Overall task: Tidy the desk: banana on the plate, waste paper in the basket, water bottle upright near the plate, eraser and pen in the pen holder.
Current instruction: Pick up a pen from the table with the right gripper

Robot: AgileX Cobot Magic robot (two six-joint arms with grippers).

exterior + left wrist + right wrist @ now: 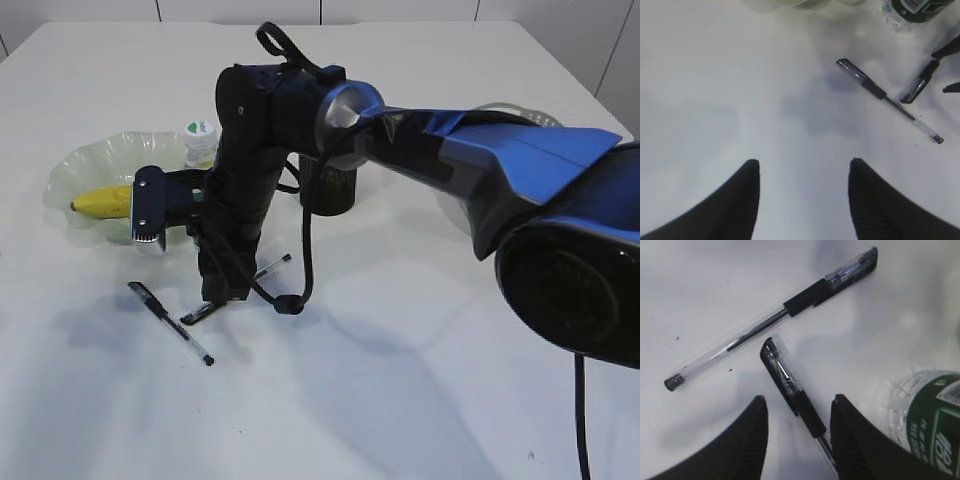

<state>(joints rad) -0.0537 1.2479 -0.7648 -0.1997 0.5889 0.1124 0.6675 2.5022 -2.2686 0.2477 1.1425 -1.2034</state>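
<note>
Reaching low over the white counter [400, 400], the right arm's jaws [797, 412] stand apart around a clear gel pen with a black cap and grip [792, 390]; this pen lies on the counter, its middle running between the two black fingers [747, 440], and whether the pads touch it cannot be told. Just ahead of those jaws lies a second clear gel pen with a black grip [770, 320], slanted and apart from the first. To the right of the jaws is the clear water bottle with a green label [925, 415]; in the exterior view it shows behind the arm beside the plate, white cap up.

From the left wrist camera, the left arm's jaws [805, 172] are spread with only bare counter between them, holding nothing. The second pen [888, 101] lies well ahead and to their right, and the first pen's black end [917, 85] shows beyond it.

Past the right jaws in the exterior view, the yellow banana [103, 201] rests on the translucent pale-green scalloped plate [85, 160]. A dark cylindrical pen holder [330, 190] stands behind the arm.
</note>
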